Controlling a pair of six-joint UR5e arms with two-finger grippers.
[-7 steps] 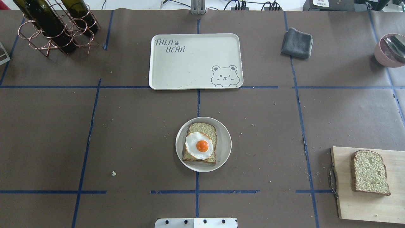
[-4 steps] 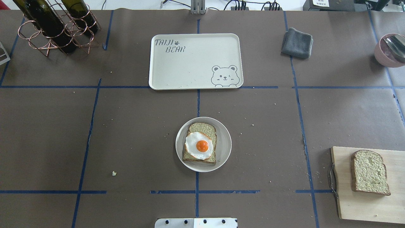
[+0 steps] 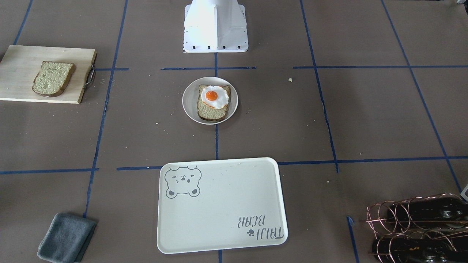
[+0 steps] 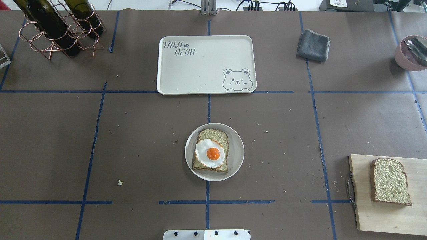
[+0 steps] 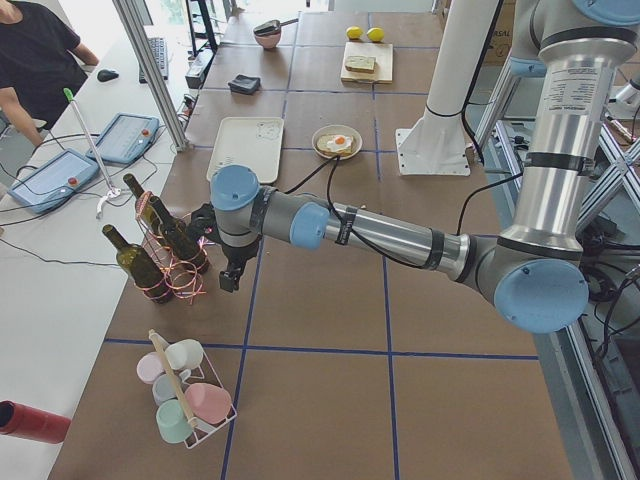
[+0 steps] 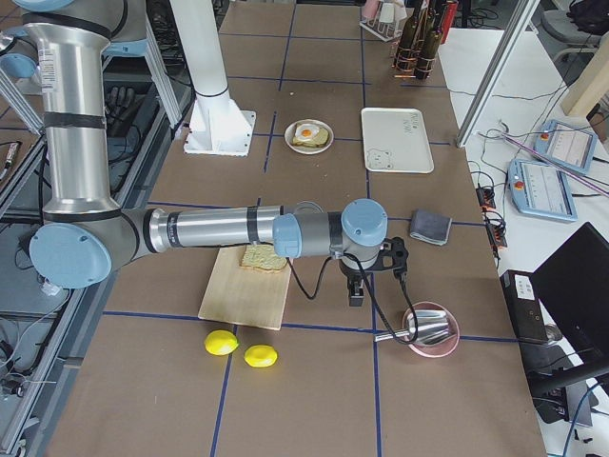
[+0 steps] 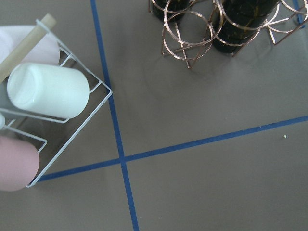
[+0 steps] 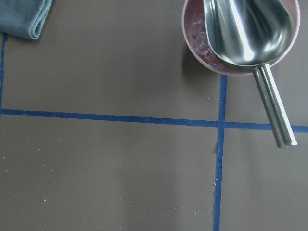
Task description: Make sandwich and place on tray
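One bread slice [image 4: 213,135] lies on a small round white plate [image 4: 236,156] at the table's middle, with the fried egg [image 4: 209,153] on top. The second slice [image 4: 389,181] lies on the wooden cutting board [image 4: 370,213] at the right. The tray [image 4: 200,66] stands bare behind the plate. No arm shows in the overhead view. My left gripper [image 5: 230,278] hangs beside the wine rack, seen only in the exterior left view. My right gripper [image 6: 355,293] hangs between the board and a pink bowl, seen only in the exterior right view. Both are open.
A copper rack with wine bottles [image 4: 56,26] stands at the back left. A grey cloth [image 4: 313,45] and a pink bowl with a metal scoop [image 4: 412,53] are at the back right. A mug rack [image 5: 185,395] and two lemons [image 6: 238,348] sit at the table's ends.
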